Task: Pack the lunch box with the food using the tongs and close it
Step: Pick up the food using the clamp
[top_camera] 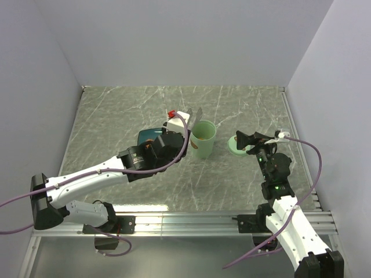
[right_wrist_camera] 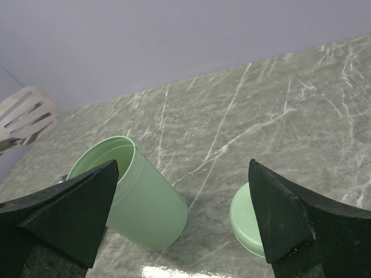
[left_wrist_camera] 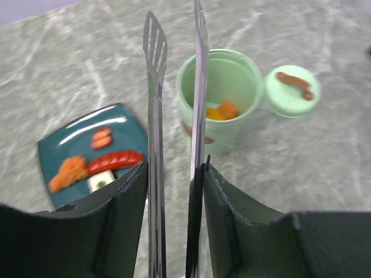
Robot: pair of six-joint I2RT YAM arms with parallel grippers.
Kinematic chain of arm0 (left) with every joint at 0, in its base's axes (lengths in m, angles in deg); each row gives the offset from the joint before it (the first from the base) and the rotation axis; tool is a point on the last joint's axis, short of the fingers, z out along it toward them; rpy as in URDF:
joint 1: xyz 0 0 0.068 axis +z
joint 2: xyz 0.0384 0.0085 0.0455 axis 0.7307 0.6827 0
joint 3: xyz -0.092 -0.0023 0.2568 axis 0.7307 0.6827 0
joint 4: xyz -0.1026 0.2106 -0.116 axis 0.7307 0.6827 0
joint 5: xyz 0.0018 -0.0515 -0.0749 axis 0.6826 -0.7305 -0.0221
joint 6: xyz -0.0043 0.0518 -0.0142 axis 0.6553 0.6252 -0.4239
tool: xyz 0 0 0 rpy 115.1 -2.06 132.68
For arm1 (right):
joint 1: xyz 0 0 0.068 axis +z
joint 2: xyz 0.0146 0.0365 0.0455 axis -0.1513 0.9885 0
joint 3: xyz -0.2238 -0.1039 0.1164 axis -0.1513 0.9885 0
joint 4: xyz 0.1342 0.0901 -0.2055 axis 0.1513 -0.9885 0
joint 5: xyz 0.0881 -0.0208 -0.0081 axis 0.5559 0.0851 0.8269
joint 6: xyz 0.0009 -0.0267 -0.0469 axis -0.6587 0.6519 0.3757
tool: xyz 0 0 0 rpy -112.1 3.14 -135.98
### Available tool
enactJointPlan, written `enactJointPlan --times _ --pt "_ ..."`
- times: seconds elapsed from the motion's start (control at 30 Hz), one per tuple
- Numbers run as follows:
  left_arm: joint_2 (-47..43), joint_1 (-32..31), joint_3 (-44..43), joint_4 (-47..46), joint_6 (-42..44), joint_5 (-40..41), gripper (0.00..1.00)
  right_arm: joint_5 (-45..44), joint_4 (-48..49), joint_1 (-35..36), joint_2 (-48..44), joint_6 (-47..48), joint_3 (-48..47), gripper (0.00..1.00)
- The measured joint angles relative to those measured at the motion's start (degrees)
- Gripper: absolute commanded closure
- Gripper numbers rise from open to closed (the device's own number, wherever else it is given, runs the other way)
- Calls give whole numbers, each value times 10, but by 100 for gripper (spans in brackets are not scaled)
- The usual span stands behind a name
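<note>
From above, the left claw reaches to mid-counter, clenched on the tongs. Their blades stand just beside the lunch box, which sits open at about the middle of the counter. Its lid lies flat on the side toward the right edge, and a dark teal plate lies on the other side, partly under the arm. The right claw hovers at the lid.

In the left wrist view, the tongs run up between the claw's fingers, which press on both arms. The blades are parted with nothing between them, one of them crossing the box's rim. Some orange food already lies in the box. On the plate remain a red sausage and three smaller pieces. This looks like the gap between two transfers. The next move calls for swinging the tongs toward the plate, lowering the blades around one piece and squeezing.

In the right wrist view, that claw is released, fingers wide with nothing between them. It is above the box and lid, likely waiting to close the box.

The counter is grey-green marble veined white, with plain pale walls on three sides and an aluminium rail along the near edge.
</note>
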Motion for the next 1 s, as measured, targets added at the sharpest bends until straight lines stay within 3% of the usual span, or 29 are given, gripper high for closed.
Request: enactJointPlan --times 0.37,0.8,1.0 --pt "-71 0 65 171 -196 124 49 5 9 0 13 0 0 0" --pt "-1 -6 102 309 -343 116 48 12 9 0 4 0 0 0" --pt "-5 -11 107 321 -356 110 44 12 8 0 1 0 0 0"
